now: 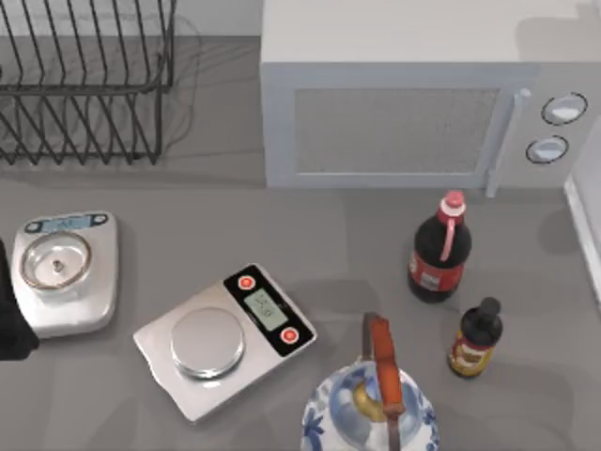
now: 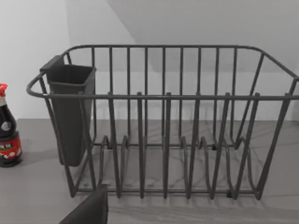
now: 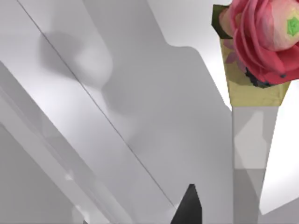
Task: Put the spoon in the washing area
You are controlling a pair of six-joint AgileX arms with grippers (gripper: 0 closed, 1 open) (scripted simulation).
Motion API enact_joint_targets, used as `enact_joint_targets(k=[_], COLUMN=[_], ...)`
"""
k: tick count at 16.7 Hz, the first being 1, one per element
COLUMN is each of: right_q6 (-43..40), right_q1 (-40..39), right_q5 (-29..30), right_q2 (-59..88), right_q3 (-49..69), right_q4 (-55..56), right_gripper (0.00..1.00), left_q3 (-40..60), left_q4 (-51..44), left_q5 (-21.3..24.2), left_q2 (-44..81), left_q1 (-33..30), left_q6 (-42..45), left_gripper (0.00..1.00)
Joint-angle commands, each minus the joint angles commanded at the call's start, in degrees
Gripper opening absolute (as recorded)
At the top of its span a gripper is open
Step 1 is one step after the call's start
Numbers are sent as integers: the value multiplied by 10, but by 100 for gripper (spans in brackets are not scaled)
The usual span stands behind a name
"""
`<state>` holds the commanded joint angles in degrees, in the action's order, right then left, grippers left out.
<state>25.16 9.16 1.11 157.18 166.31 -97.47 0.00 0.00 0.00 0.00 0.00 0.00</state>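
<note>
Zero spoon spotted yet, both hands' states unreadable; left hand (image 1: 11,324) at table's (image 1: 357,244) left edge faces rack (image 2: 163,121); next: locate spoon.

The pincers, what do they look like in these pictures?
Little of them is visible. The left arm is a matte black bulk at the table's left edge. A dark, flat, angular left pincer part and a black pointed right pincer tip show; no cables or markings.
</note>
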Motion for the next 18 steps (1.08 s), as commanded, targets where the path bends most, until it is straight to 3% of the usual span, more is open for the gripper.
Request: enact_joint_targets(k=[5, 13, 18], right_q6=[2, 1, 1], right_q1=[4, -1, -2], right_q5=[-1, -1, -1], right_q2=[-11, -71, -77], right_q3=[-25, -235, -252], right_q4=[21, 158, 173], right_gripper=[0, 0, 0], left_q3=[0, 0, 0], left_q4=[0, 0, 0], left_q5=[0, 0, 0], left_q2=[0, 0, 0], left_q1=[0, 0, 0], left_q6=[0, 0, 0], left_gripper=[100, 100, 100])
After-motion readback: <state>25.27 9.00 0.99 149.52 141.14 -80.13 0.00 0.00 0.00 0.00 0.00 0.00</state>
